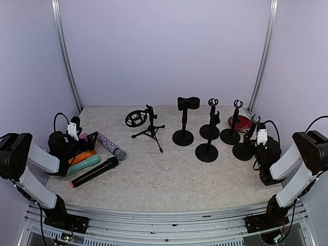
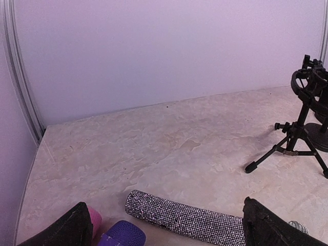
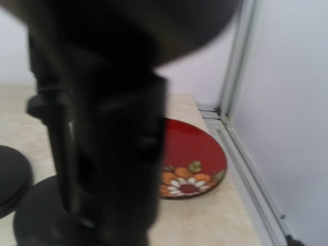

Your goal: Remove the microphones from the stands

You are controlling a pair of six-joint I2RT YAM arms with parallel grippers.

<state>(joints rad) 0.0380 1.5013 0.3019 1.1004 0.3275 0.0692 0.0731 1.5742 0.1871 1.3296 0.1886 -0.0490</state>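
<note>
From where I stand, the trouble gathers at about 3 o'clock on the counter (image 1: 169, 179), where the right fingers (image 1: 257, 133) sit spread wide, right up against the outermost stand (image 1: 243, 150). That arm's wrist camera is filled by what I take for the stand's own post and empty clip, a thick dark column too blurred to name for certain, with a thin post just beside it. That closeness is the first risk: if the fingers close on post or clip, the whole stand comes up with the pull. Even without a grip, a bump could push the round base along, and it has neighbours — other round-based stands (image 1: 207, 151) close by toward the centre and a red plate (image 1: 242, 123) just behind at 2 o'clock — so a tip or a slide would knock into one of them. Nothing steadies the base. The left fingers (image 2: 66, 230) are open and empty, well apart at 9 o'clock over a heap of loose microphones (image 1: 95, 159), with the glittery one (image 2: 184, 220) showing in the gap between them. A careless sweep from there could set those rolling.
</note>
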